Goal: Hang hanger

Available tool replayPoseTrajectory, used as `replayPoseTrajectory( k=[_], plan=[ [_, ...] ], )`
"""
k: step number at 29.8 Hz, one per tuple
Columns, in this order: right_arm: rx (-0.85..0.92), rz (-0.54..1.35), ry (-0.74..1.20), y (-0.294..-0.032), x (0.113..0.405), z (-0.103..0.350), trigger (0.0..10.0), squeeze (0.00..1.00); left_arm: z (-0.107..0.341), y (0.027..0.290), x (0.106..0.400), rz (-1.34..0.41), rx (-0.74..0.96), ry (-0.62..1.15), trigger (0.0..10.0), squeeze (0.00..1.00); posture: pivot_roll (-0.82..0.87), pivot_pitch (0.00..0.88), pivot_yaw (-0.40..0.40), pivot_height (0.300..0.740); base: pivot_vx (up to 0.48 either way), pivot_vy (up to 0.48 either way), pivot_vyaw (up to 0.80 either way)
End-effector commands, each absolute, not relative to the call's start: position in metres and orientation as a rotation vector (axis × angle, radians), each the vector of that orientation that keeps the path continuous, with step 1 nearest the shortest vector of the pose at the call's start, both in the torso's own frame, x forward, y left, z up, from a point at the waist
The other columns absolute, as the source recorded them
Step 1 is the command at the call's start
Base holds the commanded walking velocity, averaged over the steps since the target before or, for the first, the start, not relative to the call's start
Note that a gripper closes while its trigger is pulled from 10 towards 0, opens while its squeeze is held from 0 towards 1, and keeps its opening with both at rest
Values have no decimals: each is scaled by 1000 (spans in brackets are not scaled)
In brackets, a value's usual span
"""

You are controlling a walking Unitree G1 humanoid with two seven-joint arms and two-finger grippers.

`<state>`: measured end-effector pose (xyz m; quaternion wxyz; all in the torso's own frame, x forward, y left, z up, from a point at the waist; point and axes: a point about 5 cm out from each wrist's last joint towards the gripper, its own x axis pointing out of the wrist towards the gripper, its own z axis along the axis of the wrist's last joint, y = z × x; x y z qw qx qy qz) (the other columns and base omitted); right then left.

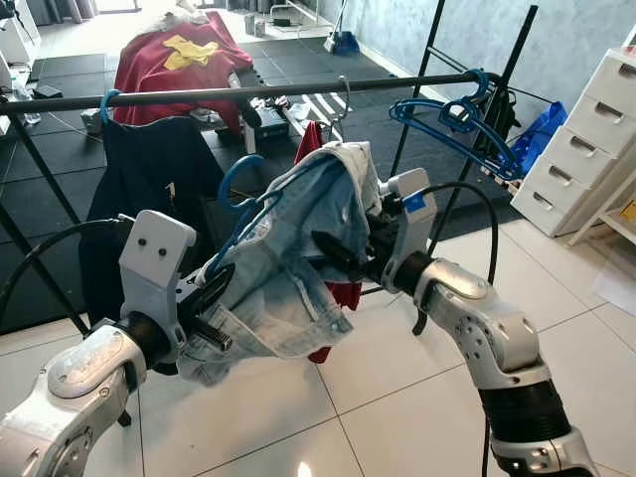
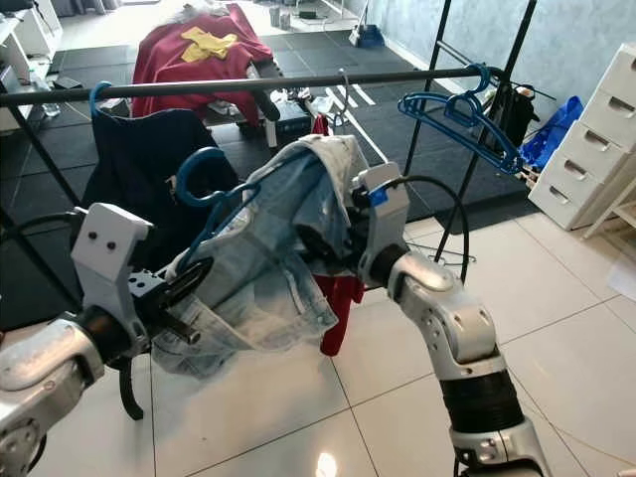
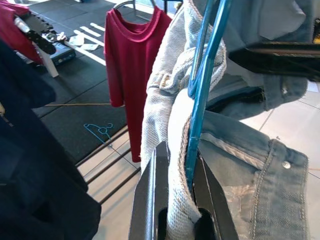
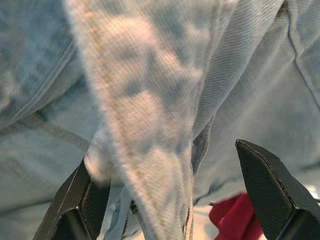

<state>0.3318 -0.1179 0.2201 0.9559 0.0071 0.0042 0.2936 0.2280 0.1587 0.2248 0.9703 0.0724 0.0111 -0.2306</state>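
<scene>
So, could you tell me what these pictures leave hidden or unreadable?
- Blue hanger: its lower bar and far shoulder are wrapped in the denim jacket, eye views.
- Right gripper: whether its fingers pinch denim; folds cover the gap, right wrist view.
- Red shirt: its right side is behind the denim, left wrist view.

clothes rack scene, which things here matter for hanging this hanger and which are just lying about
Part of the job:
- blue hanger carrying the denim jacket
- left gripper, shut on the hanger and denim
- right gripper, open around a denim fold
- rack rail

Just lying about:
- spare blue hangers on the rail
- navy garment
- red shirt
- white drawers
</scene>
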Motion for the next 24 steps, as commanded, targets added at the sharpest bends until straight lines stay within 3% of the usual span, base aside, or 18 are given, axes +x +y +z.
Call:
replayPoseTrajectory(
  k=[1, 8, 14, 15, 17, 19, 22, 24],
  plan=[
    [0, 531, -21, -126, 336, 224, 10000, 0, 235, 151, 223, -505, 162, -32, 10000, 0, -15, 92, -55, 740, 0, 0, 0],
    [-12, 492, -47, -131, 339, 228, 10000, 0, 231, 149, 219, -533, 179, -9, 10000, 0, -16, 92, -56, 740, 0, 0, 0],
    [-40, 443, -78, -143, 344, 237, 10000, 0, 225, 163, 209, -564, 263, 50, 10000, 0, -24, 89, -54, 740, 0, 0, 0],
    [-49, 421, -92, -149, 346, 243, 10000, 0, 221, 176, 204, -571, 329, 101, 10000, 0, -26, 88, -52, 740, 0, 0, 0],
    [-49, 421, -92, -149, 346, 243, 10000, 0, 221, 176, 204, -571, 329, 101, 10000, 0, -26, 88, -52, 740, 0, 0, 0],
    [-72, 389, -129, -159, 350, 256, 10000, 0, 211, 197, 201, -557, 527, 215, 10000, 0, -32, 87, -52, 740, 0, 0, 0],
    [-77, 370, -150, -165, 352, 264, 10000, 0, 206, 206, 204, -550, 658, 253, 10000, 0, -39, 84, -52, 740, 0, 0, 0],
    [-77, 370, -150, -165, 352, 264, 10000, 0, 206, 206, 204, -550, 658, 253, 10000, 0, -39, 84, -52, 740, 0, 0, 0]
  ],
)
